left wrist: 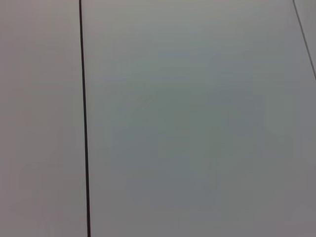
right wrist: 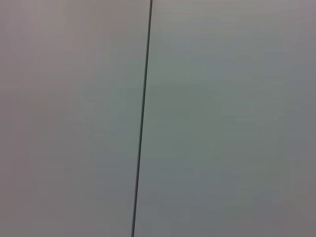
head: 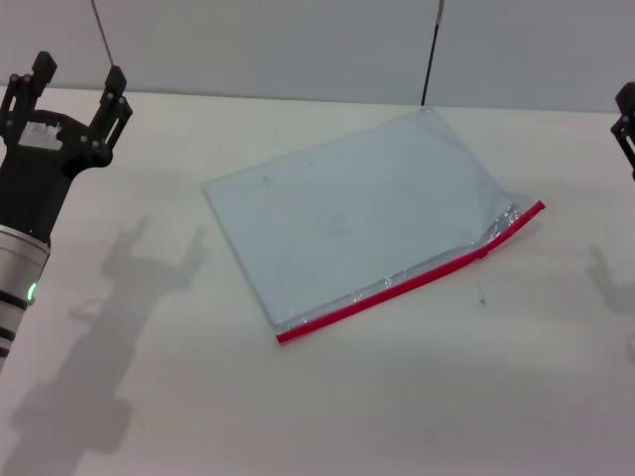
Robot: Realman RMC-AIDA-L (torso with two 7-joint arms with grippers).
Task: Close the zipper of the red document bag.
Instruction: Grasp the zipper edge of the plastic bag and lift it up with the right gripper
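head view: right gripper (head: 625, 124) cut off; zipper (head: 407, 278) slider indistinct.

One clear document bag (head: 362, 213) with one zipper (head: 407, 278) lies on one table (head: 298, 397), and two grippers show, left gripper (head: 77, 84) and right gripper (head: 625, 119).

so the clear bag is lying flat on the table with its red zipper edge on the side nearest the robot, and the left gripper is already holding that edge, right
Not quite. The head view shows the left gripper raised with open fingers far off at the table's left side, touching nothing. The rest holds: the clear bag lies flat on the table with its red zipper along the edge nearest the robot.
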